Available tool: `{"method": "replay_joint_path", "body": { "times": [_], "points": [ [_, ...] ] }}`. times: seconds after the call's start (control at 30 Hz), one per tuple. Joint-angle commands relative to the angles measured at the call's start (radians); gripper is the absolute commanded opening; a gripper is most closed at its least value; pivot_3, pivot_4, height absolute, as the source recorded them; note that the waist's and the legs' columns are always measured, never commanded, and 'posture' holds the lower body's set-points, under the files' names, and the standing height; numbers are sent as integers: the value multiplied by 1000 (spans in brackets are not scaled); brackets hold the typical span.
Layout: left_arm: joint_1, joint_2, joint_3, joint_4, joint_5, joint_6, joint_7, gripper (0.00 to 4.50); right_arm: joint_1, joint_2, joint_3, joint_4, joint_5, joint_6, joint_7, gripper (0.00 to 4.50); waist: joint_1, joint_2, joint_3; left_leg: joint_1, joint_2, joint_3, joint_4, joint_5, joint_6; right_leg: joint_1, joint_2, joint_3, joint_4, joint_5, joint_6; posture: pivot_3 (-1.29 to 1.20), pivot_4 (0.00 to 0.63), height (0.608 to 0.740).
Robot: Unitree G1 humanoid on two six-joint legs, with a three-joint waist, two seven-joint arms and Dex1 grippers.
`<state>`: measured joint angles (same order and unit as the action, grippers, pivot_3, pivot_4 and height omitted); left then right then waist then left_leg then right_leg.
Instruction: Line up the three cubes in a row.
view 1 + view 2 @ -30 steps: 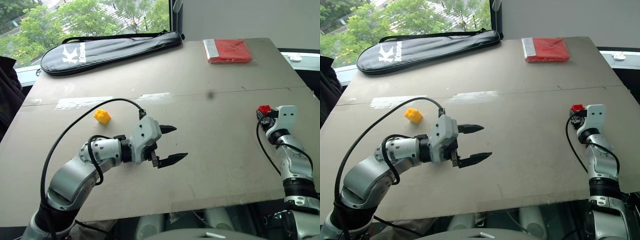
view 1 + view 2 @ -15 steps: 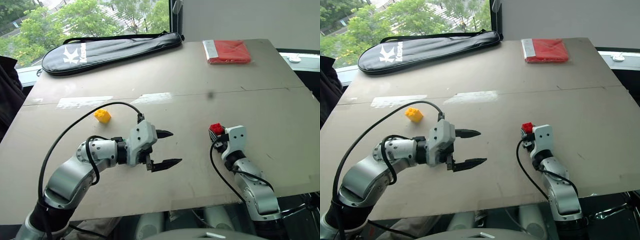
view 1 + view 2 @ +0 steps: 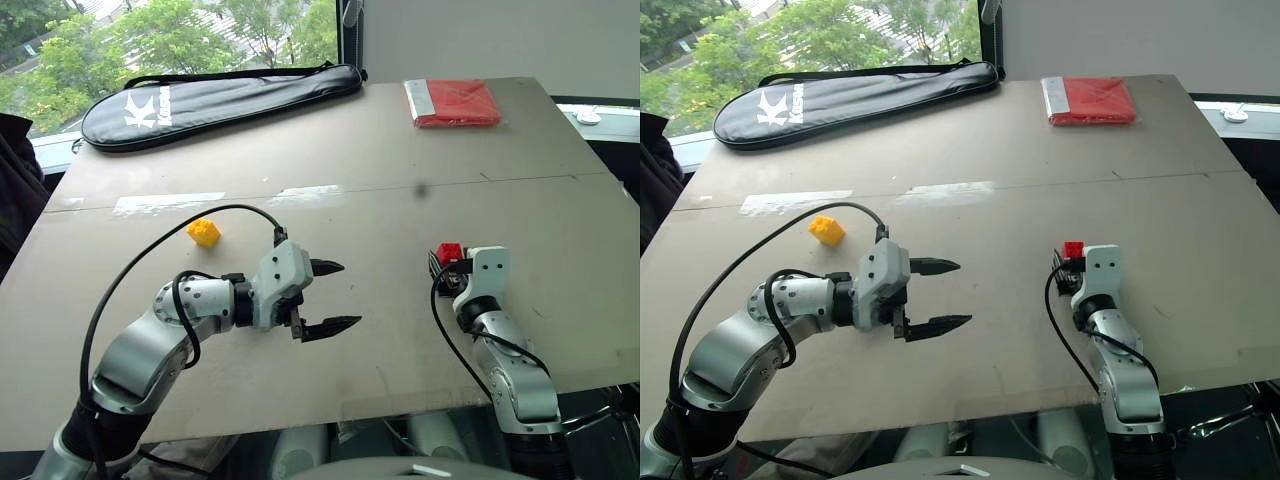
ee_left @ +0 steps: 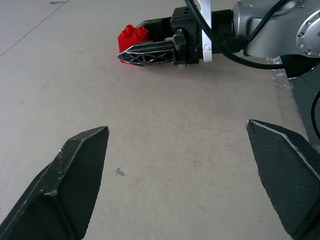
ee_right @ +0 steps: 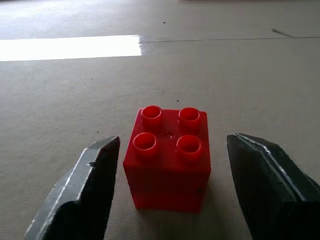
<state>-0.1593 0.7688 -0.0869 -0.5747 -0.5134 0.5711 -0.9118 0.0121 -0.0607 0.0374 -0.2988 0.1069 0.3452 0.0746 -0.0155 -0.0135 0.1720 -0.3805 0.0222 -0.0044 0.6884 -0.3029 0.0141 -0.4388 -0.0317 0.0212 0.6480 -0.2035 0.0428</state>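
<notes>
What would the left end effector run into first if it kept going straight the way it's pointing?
Probably the right end effector, with the red cube standing between its open fingers. The bare table lies between, though depth is hard to judge.

Over the last second I swung my right arm in from the table's right edge toward the middle, carrying the red cube (image 5: 168, 157) with it, so it now sits much nearer my left gripper (image 3: 328, 296). The right gripper (image 5: 170, 192) had been clamped on that cube all the way across. Now its fingers (image 5: 90, 185) have spread apart, and the cube stands studs-up on the tabletop (image 3: 400, 180) between them with a gap on each side.
</notes>
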Motion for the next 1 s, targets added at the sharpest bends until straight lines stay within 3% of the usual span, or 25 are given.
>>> {"method": "replay_joint_path", "body": {
  "times": [0.03,0.2,0.37,0.6,0.77,1.0],
  "points": [
    [10,0,19,-14,1,-20,2,4500,-12,11,-16,-13,30,5,12,4410,0,0,0,0,0,0,0,0,0,0,0,0,0,0,0,0,150,707],
    [69,2,49,-53,-9,-19,23,4500,15,-9,-31,-45,38,-1,31,4410,-1,0,0,0,0,0,0,0,0,0,0,0,0,0,0,0,150,707],
    [220,-42,149,-116,-8,-66,101,4500,80,-107,-41,-101,46,-78,139,4410,0,0,0,0,0,0,0,0,0,0,-1,0,0,0,0,0,150,707],
    [443,-251,336,-150,15,-208,289,4500,201,-306,-83,-135,185,-183,453,4410,1,-3,-2,1,0,0,0,0,0,1,-1,1,-1,0,1,0,150,707],
    [571,-296,422,-83,115,-317,337,4500,279,-437,-99,-115,325,-231,725,4410,3,-3,-2,3,0,0,1,0,0,2,0,0,0,-4,-1,0,150,707],
    [586,-281,399,72,201,-419,305,4500,291,-477,-70,-105,425,-322,952,4410,5,-5,-3,8,1,0,2,0,0,8,0,0,0,-5,-1,0,150,707]
  ]
}}
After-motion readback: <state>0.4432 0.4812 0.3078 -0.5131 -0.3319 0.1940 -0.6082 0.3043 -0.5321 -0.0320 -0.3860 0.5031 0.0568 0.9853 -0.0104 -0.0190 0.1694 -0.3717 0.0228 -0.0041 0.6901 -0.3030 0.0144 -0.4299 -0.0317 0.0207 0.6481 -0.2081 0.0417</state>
